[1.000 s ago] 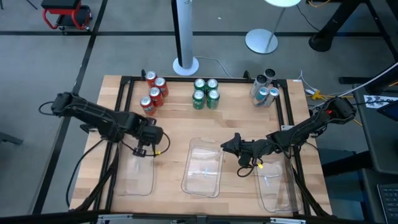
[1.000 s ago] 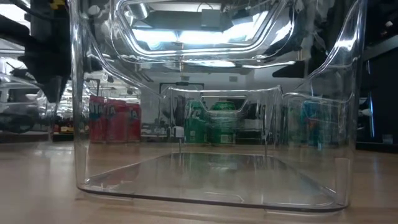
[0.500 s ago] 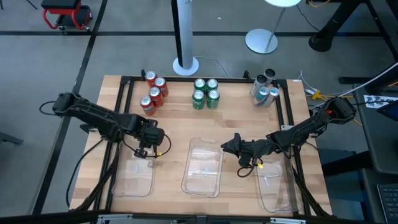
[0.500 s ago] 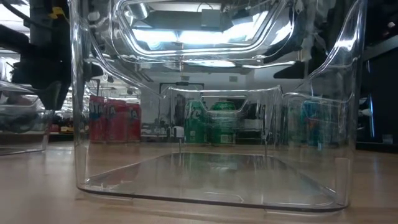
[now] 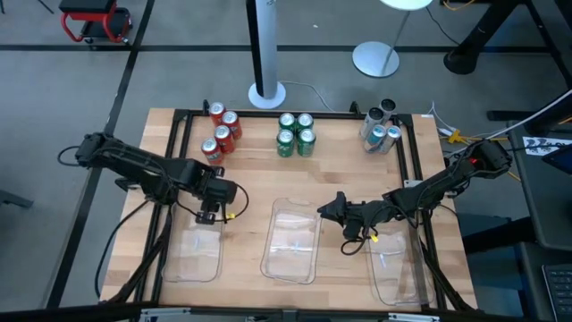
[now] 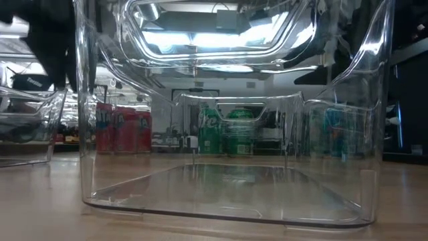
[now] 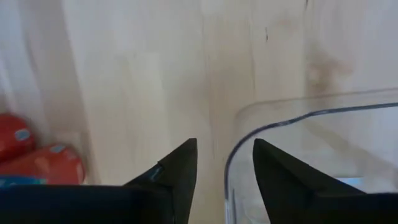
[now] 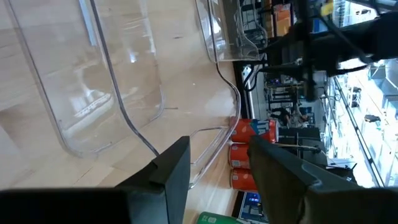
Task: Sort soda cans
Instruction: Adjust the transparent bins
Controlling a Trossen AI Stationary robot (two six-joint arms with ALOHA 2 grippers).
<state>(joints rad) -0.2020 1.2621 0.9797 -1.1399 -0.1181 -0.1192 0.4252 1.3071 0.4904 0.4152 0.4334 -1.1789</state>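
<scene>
Nearest the desk's [image 5: 250, 179] front edge we see three clear trays in a row: left tray [image 5: 194, 255], middle tray [image 5: 292, 241], right tray [image 5: 398, 266]. Just behind them, our left gripper [image 5: 212, 216] hovers over the left tray's far rim, fingers [image 7: 180, 168] a little apart with the rim between them, gripping nothing. Our right gripper [image 5: 329, 209] sits between the middle and right trays, fingers [image 8: 174, 168] parted and empty. Farthest back, the soda cans stand in three clusters: red cans [image 5: 221, 131], green cans [image 5: 296, 133], silver-blue cans [image 5: 381, 128].
</scene>
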